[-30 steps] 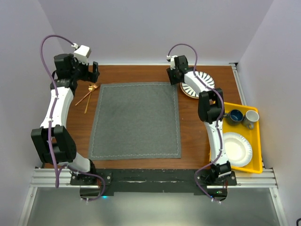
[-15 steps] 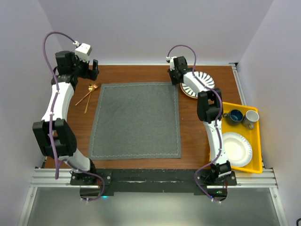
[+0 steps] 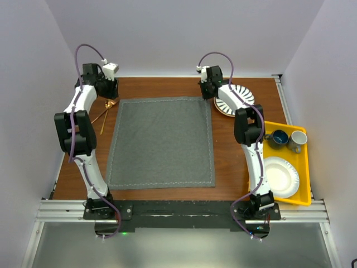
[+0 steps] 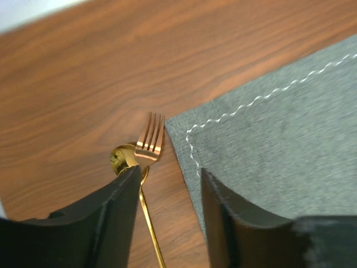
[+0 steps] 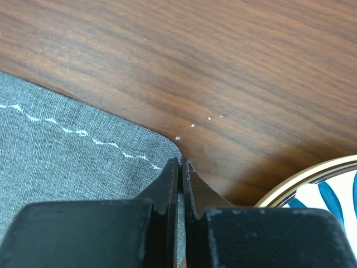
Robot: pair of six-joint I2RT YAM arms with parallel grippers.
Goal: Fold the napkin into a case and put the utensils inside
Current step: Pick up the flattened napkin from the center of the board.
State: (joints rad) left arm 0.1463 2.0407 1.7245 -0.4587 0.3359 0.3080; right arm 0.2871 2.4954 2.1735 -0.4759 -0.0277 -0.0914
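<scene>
Well, the brown wooden tabletop (image 3: 162, 88) is the biggest thing in my top view. On it the dark grey napkin (image 3: 160, 142) lies flat and open like a big square. It is not folded yet. A thin light stitch line runs all around its edge.

To the right of the napkin, at the near side, sits a yellow tray (image 3: 304, 162). A white plate (image 3: 280, 176) lies in it. Behind the plate stand a blue cup (image 3: 279, 137) and a pale cup (image 3: 298, 138), side by side.

A striped plate (image 3: 245, 97) rests on the wood near the napkin's far right corner. In my right wrist view its rim is close to the cloth but does not touch it.

Both arms reach out to the far side, one to each far corner of the napkin.

The two gold utensils lie on bare wood just left of the far left corner. The fork (image 4: 149, 139) has its prongs right beside the napkin's edge, and the spoon (image 4: 122, 159) has its little round bowl against the fork's head. Their thin handles run back toward the near left.

The left fingers (image 4: 106, 215) are spread apart. The napkin's corner edge and the spoon's thin gold handle lie in the gap between them, and nothing is gripped.

The right fingers (image 5: 167, 187) are pressed together, pinching the very edge of the napkin at its far right corner.
</scene>
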